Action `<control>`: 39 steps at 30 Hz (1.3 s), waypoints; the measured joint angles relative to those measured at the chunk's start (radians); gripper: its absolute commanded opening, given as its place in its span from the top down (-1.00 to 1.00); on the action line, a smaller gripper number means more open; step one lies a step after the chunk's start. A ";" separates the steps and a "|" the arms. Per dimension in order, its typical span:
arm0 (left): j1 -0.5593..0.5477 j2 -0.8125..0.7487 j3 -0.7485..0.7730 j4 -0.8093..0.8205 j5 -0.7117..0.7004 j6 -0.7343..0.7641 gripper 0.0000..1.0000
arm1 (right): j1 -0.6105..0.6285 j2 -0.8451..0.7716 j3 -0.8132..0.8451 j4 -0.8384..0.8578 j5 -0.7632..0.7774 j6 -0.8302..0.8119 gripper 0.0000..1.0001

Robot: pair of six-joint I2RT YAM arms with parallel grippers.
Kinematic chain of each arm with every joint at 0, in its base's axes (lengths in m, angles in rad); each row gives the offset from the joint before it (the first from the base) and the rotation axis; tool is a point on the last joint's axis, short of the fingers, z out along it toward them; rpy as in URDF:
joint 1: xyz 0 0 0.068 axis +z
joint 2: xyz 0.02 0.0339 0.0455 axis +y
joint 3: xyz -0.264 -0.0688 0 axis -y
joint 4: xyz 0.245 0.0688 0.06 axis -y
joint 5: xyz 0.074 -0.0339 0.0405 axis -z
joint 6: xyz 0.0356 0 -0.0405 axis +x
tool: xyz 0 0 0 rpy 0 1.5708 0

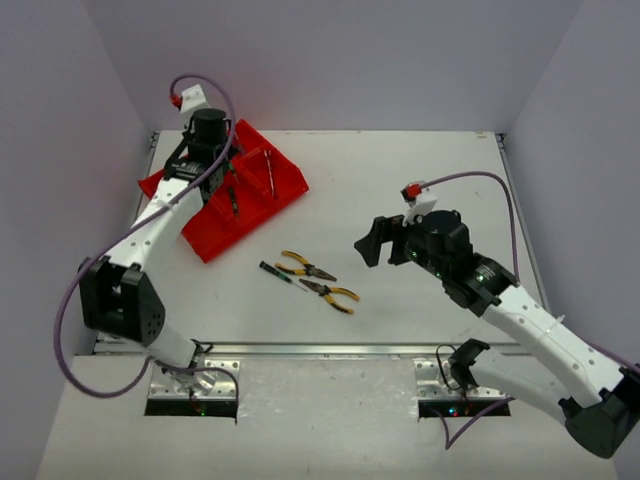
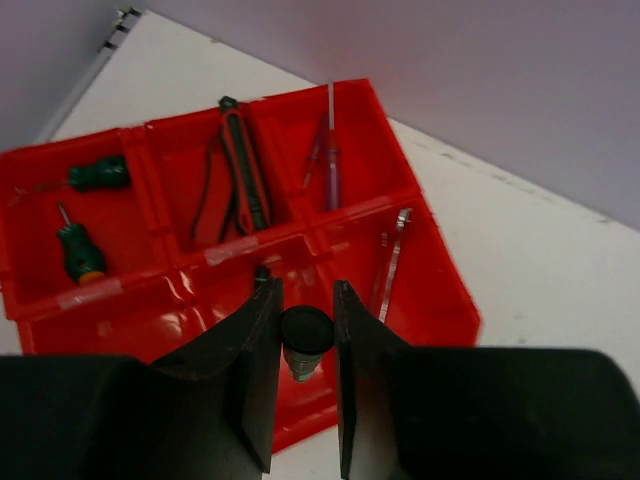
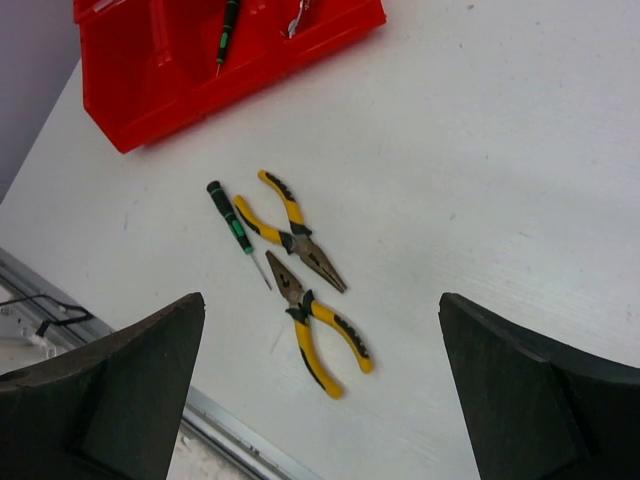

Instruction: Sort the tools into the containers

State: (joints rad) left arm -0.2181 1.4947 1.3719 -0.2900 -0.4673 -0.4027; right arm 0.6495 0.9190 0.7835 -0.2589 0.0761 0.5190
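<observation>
We see a tray [image 2: 450, 300] of glossy red plastic, a wrench [image 2: 392, 262] of bright metal, and pliers [image 3: 297, 238] with dull metal jaws and smooth yellow grips. The table [image 3: 480, 150] looks matt white. The left gripper [image 2: 305, 290] is matt black, and the screwdriver [image 2: 306, 335] has a smooth black cap.

Overhead, my left claw [image 1: 214, 188] covers the back left part of the red tray [image 1: 215, 238], so I can't see what lies in the compartments beneath it. On the left wrist camera, the black-capped tool [image 2: 305, 335] pinched in that claw shows end-on only. Its shaft is hidden, and I can't tell its kind. On the right wrist camera, the top edge cuts off the tray and the green-black screwdriver [image 3: 228, 30] in it.
</observation>
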 measured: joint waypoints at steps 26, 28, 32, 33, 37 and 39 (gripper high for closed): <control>0.101 0.407 0.130 -0.085 0.114 0.162 -0.69 | 0.080 0.321 0.010 -0.018 -0.183 -0.094 -0.98; 0.101 0.382 0.131 -0.122 0.124 0.137 -0.82 | 0.116 0.378 0.056 -0.018 -0.181 -0.115 -0.97; 0.101 0.254 0.134 -0.212 0.140 0.091 -1.00 | 0.189 0.500 0.181 -0.008 -0.171 -0.183 -0.57; 0.101 0.203 0.133 -0.226 0.141 0.082 -1.00 | 0.213 0.543 0.223 -0.002 -0.164 -0.208 -0.43; 0.101 -0.080 0.105 -0.247 0.147 0.047 -1.00 | 0.288 0.673 0.319 0.014 -0.154 -0.286 -0.08; 0.101 -0.253 0.035 -0.227 0.155 0.033 -1.00 | 0.319 0.739 0.355 0.019 -0.147 -0.317 -0.02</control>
State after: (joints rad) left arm -0.1167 1.2416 1.4067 -0.5174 -0.3122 -0.3702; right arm 0.9683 1.6576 1.1383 -0.2402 -0.0704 0.2017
